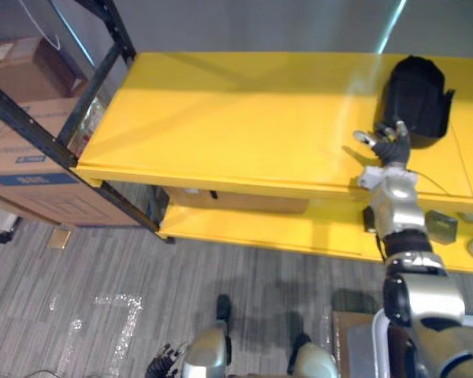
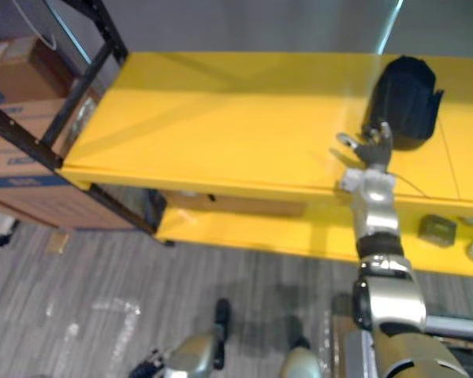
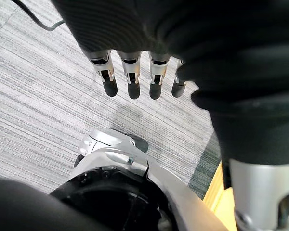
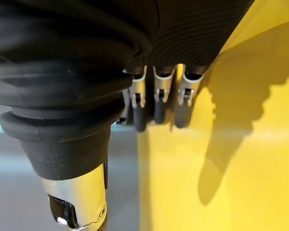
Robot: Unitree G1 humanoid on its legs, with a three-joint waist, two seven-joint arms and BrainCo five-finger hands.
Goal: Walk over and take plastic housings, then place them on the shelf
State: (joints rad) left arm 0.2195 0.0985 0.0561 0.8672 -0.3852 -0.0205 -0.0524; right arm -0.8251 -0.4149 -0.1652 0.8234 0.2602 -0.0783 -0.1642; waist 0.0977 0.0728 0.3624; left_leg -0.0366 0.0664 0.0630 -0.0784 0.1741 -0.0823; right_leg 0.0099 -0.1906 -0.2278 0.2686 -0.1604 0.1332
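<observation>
Yellow shelf board [image 1: 236,126] | black rounded plastic housing [image 1: 416,98] on it; right hand [image 1: 388,146] just beside, released | left hand [image 3: 130,77] slack above grey floor [image 3: 38,96]

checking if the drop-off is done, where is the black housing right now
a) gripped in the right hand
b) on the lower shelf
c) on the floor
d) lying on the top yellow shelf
d: the black housing lies on the top yellow shelf, just beyond the right hand, whose fingers are straight and curl round nothing.
</observation>
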